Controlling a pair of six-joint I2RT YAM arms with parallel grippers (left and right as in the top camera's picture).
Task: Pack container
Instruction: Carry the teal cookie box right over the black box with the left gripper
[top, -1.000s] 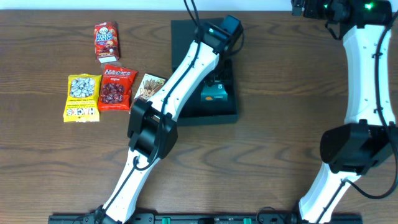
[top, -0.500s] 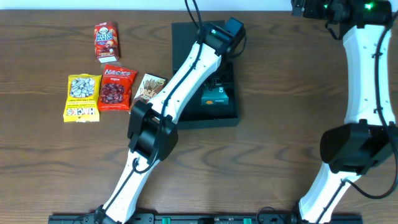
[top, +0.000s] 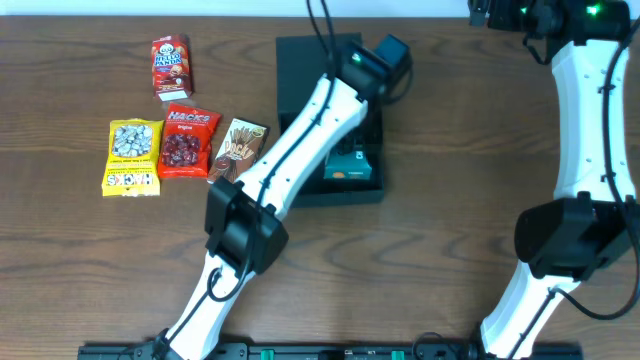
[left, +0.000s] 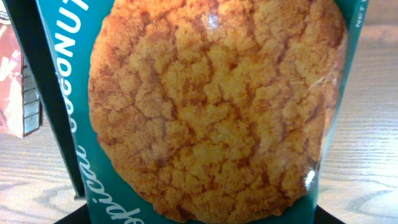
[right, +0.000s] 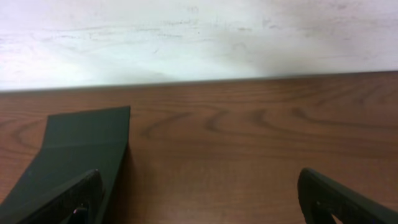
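The container (top: 300, 60) is a dark square box lying open at the table's far middle; its wall (left: 37, 74) shows at the left of the left wrist view. My left gripper (top: 366, 125) is raised above it and is shut on a teal coconut cookie packet (top: 350, 167). That packet (left: 211, 106) fills the left wrist view, with dark fingertips at both lower corners. My right gripper (right: 205, 208) hovers open and holds nothing at the far right edge (top: 500, 12), with the container's dark flap (right: 81, 143) to its left.
Several snack packets lie left of the container: a red box (top: 171, 67), a yellow packet (top: 132, 157), a red Hacks packet (top: 187, 141) and a brown stick-biscuit packet (top: 238, 147). A white wall borders the table's far edge (right: 199, 43).
My left arm has risen slightly over the container, and the cookie packet has shifted slightly toward the box's near right side. The right arm has not moved.
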